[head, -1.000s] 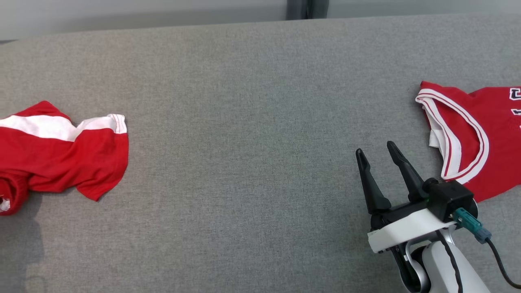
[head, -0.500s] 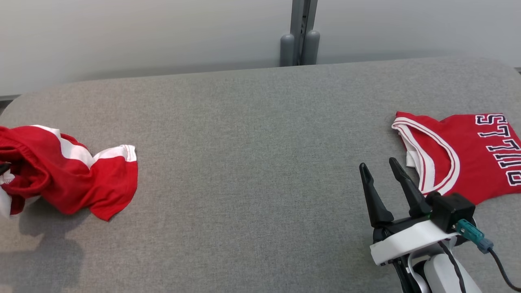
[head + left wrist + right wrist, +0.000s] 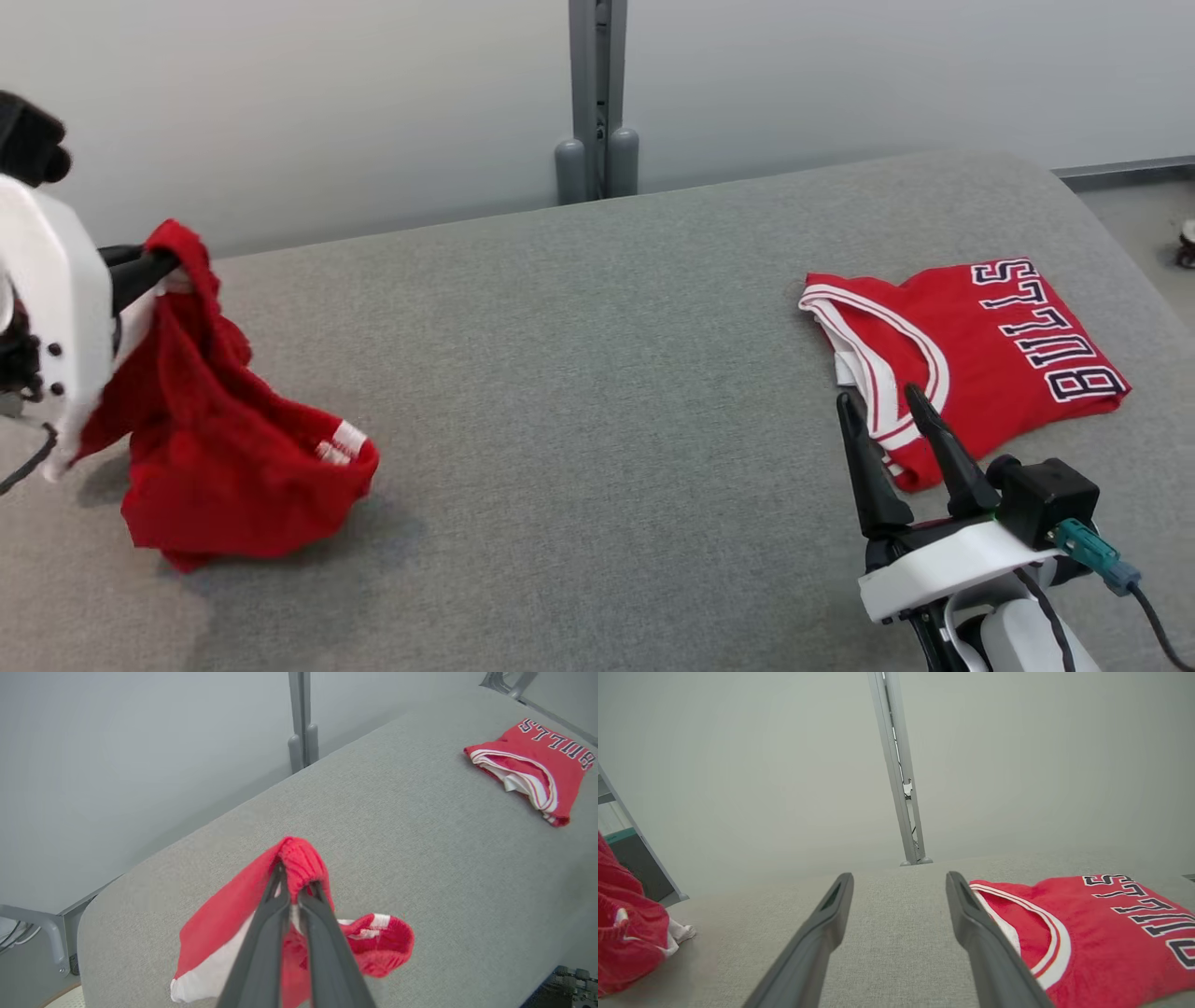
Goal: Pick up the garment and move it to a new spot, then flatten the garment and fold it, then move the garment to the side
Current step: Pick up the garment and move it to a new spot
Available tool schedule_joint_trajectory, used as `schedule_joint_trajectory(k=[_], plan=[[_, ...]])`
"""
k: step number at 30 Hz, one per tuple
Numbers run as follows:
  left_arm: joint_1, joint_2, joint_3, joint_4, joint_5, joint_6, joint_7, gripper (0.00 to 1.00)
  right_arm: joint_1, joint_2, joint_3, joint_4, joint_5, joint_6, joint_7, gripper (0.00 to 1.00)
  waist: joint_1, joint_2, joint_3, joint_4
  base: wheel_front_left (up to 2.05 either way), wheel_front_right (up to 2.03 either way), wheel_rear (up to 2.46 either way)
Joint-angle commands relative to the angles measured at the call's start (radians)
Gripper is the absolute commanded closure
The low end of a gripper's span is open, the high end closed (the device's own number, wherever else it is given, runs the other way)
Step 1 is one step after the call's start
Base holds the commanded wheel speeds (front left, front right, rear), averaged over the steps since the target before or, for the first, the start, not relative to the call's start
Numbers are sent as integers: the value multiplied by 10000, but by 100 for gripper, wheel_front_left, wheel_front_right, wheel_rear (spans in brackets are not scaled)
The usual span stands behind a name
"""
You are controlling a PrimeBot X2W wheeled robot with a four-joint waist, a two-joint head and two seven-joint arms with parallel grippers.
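Far to the left of the folded jersey, the red garment no longer lies spread on the grey table as it did a second ago. Its top is now lifted clear, and only its bunched lower end sits on the surface. The head camera has tipped up too (more wall and the grey post behind the jersey now show), so the jersey's shift in the view is no move of its own.

The left gripper has its two fingers pressed nearly together, pinching a ribbed red fold of the garment between them. The right gripper has moved a little and is just in front of the jersey, fingers spread wide and holding nothing. Whether its nearer finger touches the jersey's white-trimmed edge I cannot tell.

The left fingertips are buried in the fold, and the left arm's white shell is cut off by the edge of the head view. Crumpled as it hangs, the garment's kind is hard to make out, though a white band shows on it.
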Motion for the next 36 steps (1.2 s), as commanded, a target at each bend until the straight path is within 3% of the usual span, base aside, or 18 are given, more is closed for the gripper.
schedule_joint_trajectory(k=[1, 8, 13, 17, 21, 27, 30, 36], plan=[[-363, -308, -33, -227, 74, 44, 43, 100, 120, -56, -83, -9, -4, 2, -50, 0, 0, -1, -109, -362, 0, 0, 0], [-1043, -1402, 28, -788, -26, 208, -119, 100, 140, -53, -302, -88, -59, 2, -48, 0, 0, -1, -167, -903, 0, 0, 0], [-1489, -2476, 293, -1013, -129, 367, -844, 100, 85, -51, -385, -61, -152, 2, -50, 0, 0, -1, -195, -1110, 0, 0, 0], [-1557, -2867, 588, -1073, -333, 302, -1408, 100, 29, -50, -423, -104, -197, 2, -50, 0, 0, -1, -155, -1170, 0, 0, 0], [-858, -2719, 644, -808, -528, 218, -1774, 100, 130, -51, -439, -123, -257, 2, -50, 0, 0, -1, -73, -1134, 0, 0, 0], [851, -1870, 218, 412, -405, 45, -2424, 100, 143, -53, -401, -155, -269, 2, -50, 0, 0, -1, 136, -1072, 0, 0, 0], [1418, -1296, -305, 1357, 314, 2, -3013, 100, 34, -53, -336, -155, -307, 2, -48, 0, 0, -1, 283, -1024, 0, 0, 0], [1638, -1139, -1003, 3134, 522, 1, -4215, 100, -112, -53, -96, -81, -341, 2, -50, 0, 0, -1, 477, -861, 0, 0, 0]])
